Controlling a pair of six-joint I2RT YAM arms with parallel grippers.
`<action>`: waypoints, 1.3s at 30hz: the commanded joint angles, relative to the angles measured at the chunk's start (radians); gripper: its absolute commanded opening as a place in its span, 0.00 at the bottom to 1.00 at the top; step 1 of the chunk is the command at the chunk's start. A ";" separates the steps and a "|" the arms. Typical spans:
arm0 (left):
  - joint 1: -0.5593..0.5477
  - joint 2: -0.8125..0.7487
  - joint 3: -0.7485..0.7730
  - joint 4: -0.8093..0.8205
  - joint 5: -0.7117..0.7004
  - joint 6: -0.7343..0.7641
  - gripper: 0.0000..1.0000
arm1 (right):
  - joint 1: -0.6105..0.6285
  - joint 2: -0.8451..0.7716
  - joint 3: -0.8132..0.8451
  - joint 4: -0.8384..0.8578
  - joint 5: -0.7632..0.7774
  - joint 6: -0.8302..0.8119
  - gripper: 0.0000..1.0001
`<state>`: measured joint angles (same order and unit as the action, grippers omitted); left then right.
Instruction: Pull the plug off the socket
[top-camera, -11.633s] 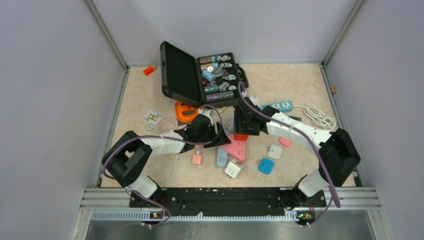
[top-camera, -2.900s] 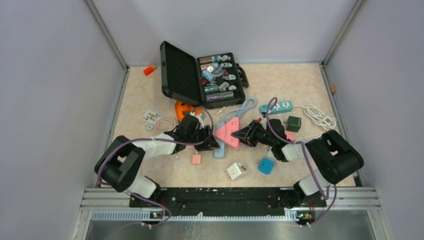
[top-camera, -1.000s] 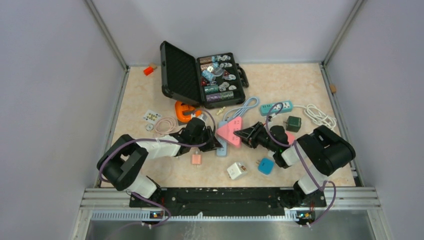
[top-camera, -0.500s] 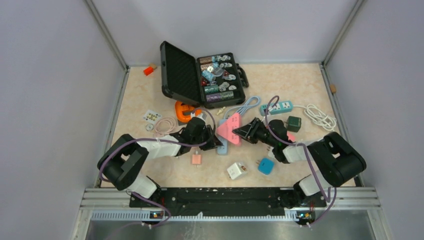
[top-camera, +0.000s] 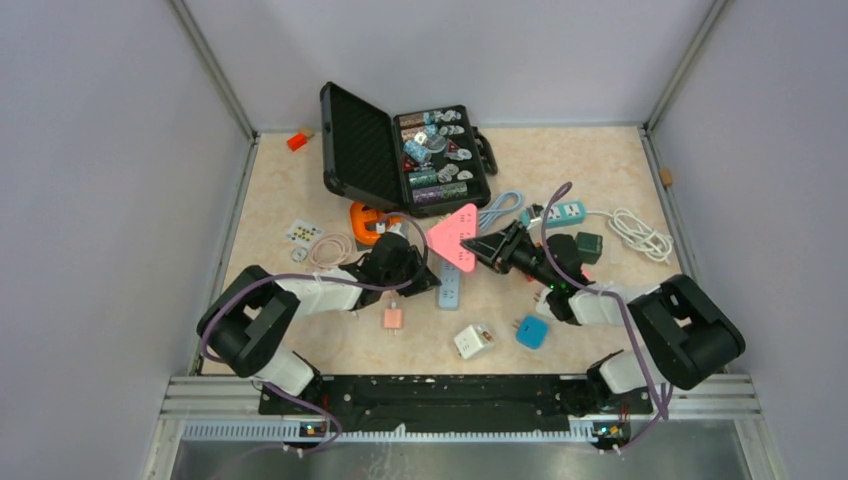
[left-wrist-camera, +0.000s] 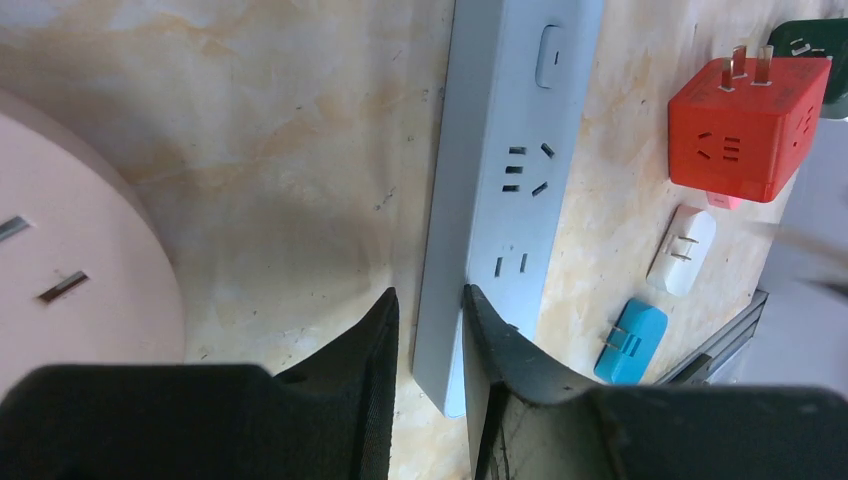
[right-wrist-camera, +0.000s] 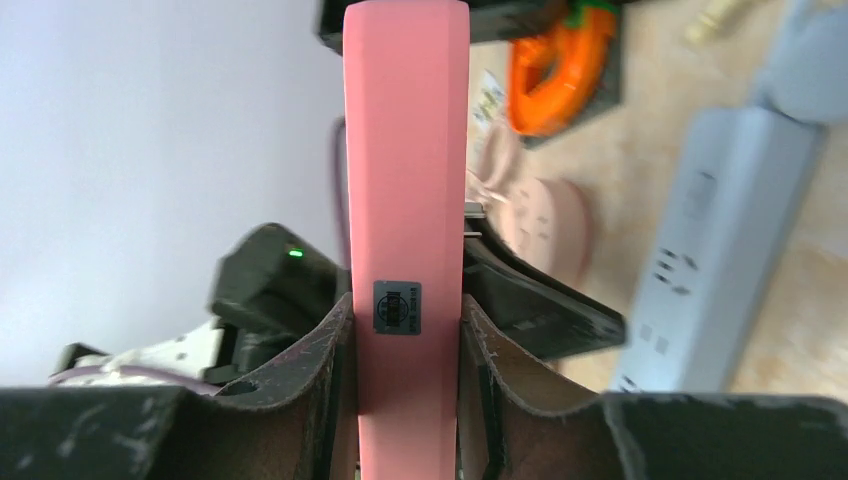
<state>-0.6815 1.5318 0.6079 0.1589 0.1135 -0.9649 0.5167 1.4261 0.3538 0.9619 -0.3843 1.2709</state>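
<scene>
Two grippers share the work here, one on the plug and one beside the strip.

Right side: the right gripper (right-wrist-camera: 405, 305) has its jaws closed flat on both faces of the pink plug (right-wrist-camera: 405, 180), gripping it near one edge. In the overhead view the pink plug (top-camera: 451, 232) is raised and clear of the power strip (top-camera: 452, 287). We see no contact between them. We judge the separation already made. The flat two-sided hold suits a straight pull, since it keeps the body from twisting.

Left side: the left gripper (left-wrist-camera: 430, 340) is set low at the near end of the power strip (left-wrist-camera: 510, 180). Its jaws are drawn nearly together beside the strip's long edge, with only a slim gap. One of its fingers (left-wrist-camera: 495, 370) overlaps the strip's top face in the wrist view and the other sits just beside the edge. We read this as a gripper beside the strip, not pinning it, with the plug already off.

The strip lies flat with its outlets showing and nothing plugged into them.

Surroundings: a red cube adapter (left-wrist-camera: 748, 128), a small white plug (left-wrist-camera: 682, 250) and a blue plug (left-wrist-camera: 630, 340) lie loose beside the strip. A round pink adapter (left-wrist-camera: 70, 250) sits on the other side.

Risk: the plug hangs over a crowded surface, so setting it down calls for a bare patch.
</scene>
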 joint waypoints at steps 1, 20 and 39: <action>-0.004 0.077 -0.058 -0.248 -0.104 0.066 0.29 | 0.013 -0.054 0.045 0.181 -0.013 0.076 0.00; -0.004 -0.045 0.123 -0.297 -0.016 0.226 0.51 | 0.003 -0.506 0.182 -0.931 0.312 -0.364 0.00; -0.003 -0.363 0.247 -0.560 -0.279 0.310 0.99 | 0.003 -0.307 0.110 -0.827 0.165 -0.378 0.00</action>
<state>-0.6827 1.2331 0.8032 -0.3183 -0.0589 -0.6872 0.5167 1.0714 0.4637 -0.0048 -0.1551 0.8970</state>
